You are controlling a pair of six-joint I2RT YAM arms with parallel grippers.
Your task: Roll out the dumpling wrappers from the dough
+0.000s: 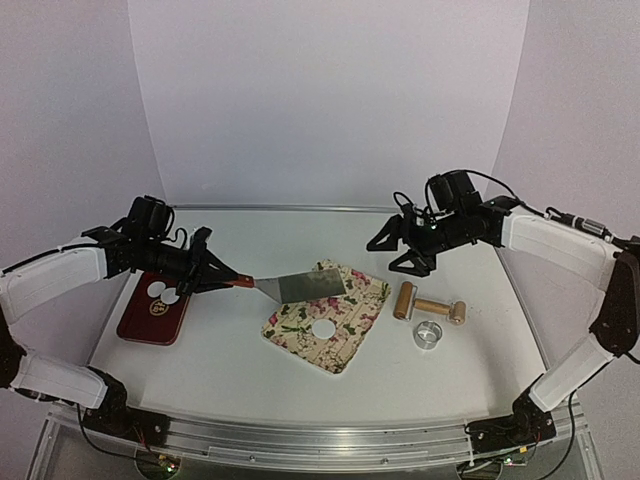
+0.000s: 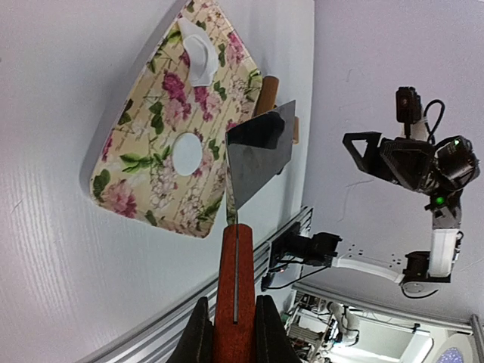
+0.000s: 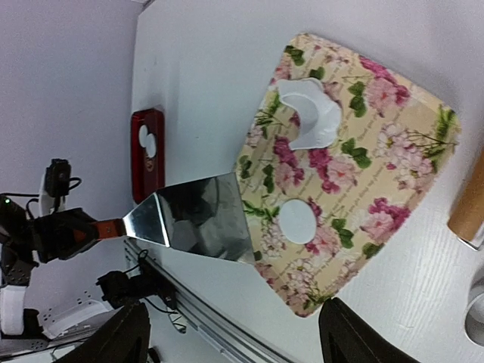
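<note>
Left pincer (image 2: 234, 333) clamping spatula (image 2: 261, 147), dumpling wrapper (image 2: 187, 153) on floral board (image 2: 140, 162)

White sleeves cover the left arm (image 1: 55, 278) and right arm (image 1: 555, 245) — black joints; looping black cables.

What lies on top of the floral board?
On the board: one round wrapper near the middle and a curved dough scrap by one corner. The spatula blade covers part of one edge; what lies beneath it cannot be seen.
</note>
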